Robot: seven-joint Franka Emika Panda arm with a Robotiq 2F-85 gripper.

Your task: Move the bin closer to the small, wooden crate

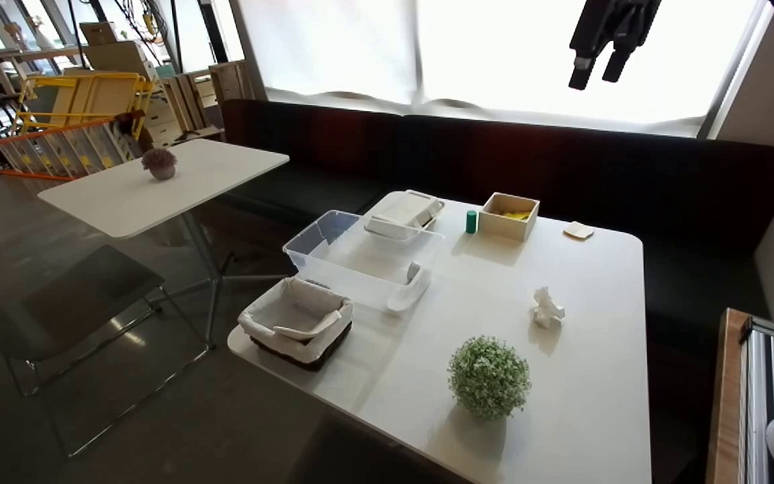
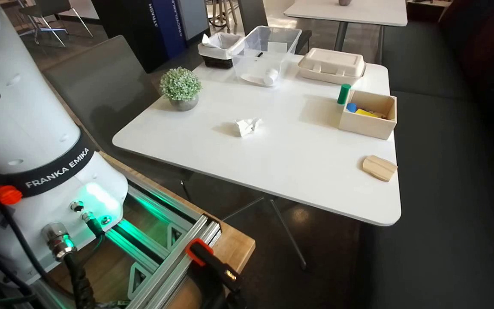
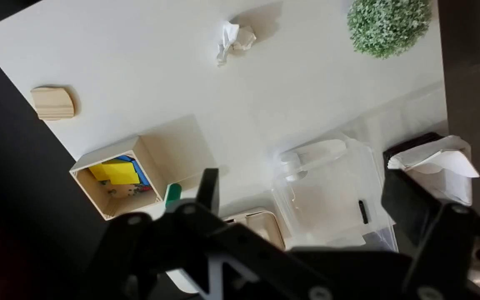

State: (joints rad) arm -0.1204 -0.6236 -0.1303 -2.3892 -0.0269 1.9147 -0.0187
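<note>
The bin [image 1: 278,339] is white-lined with a dark base and stands at a table corner, with white paper in it. It also shows in an exterior view [image 2: 218,53] and in the wrist view [image 3: 429,146], partly behind a finger. The small wooden crate [image 1: 502,227] stands by the bench-side edge, holding yellow and blue pieces. It also shows in an exterior view [image 2: 362,125] and in the wrist view [image 3: 149,166]. The clear tub lies between the bin and the crate. My gripper [image 1: 596,77] is open and empty, high above the table; in the wrist view its fingers [image 3: 303,178] are wide apart.
The clear tub [image 1: 360,286] is beside the bin and holds a white item and a black one. A takeout box [image 1: 400,212], green cylinder [image 1: 471,222], crumpled paper [image 1: 547,309], potted plant [image 1: 489,376] and wooden piece [image 1: 578,230] stand on the white table [image 1: 582,403].
</note>
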